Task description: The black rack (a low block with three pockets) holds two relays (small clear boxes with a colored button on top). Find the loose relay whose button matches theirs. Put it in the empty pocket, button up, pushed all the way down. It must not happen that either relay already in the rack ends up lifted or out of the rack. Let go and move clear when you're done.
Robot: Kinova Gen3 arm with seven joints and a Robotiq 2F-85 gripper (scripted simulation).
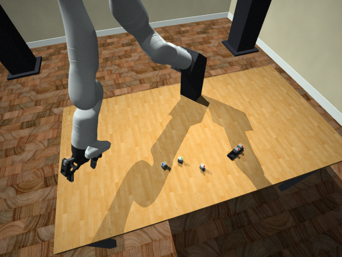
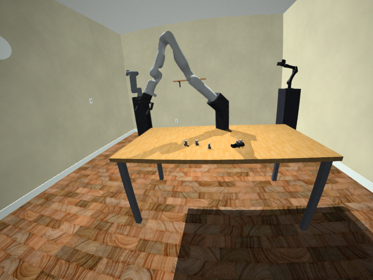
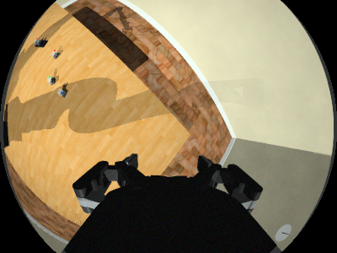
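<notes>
Hanging at the left of the top view, the end effector (image 1: 82, 170) (image 2: 143, 109) (image 3: 168, 162) is released, fingers spread wide with nothing between them. The black rack (image 1: 231, 156) (image 2: 233, 145) (image 3: 40, 43) rests on the bench (image 1: 248, 94) (image 2: 271, 150) (image 3: 135, 148), right of center in the top view. Two red-button relays (image 1: 239, 147) (image 2: 239, 141) occupy adjacent pockets toward its upper-right end; the lower-left pocket is vacant. The loose red-button relay (image 1: 202, 167) (image 2: 209, 145) (image 3: 56, 54) (the matching unit) stands on the bench, left of the rack and well apart from the end effector. Farther left stand the green-button relay (image 1: 180, 159) (image 2: 196, 142) (image 3: 51, 80) and, leftmost, the blue-button relay (image 1: 163, 165) (image 2: 185, 142) (image 3: 62, 92).
</notes>
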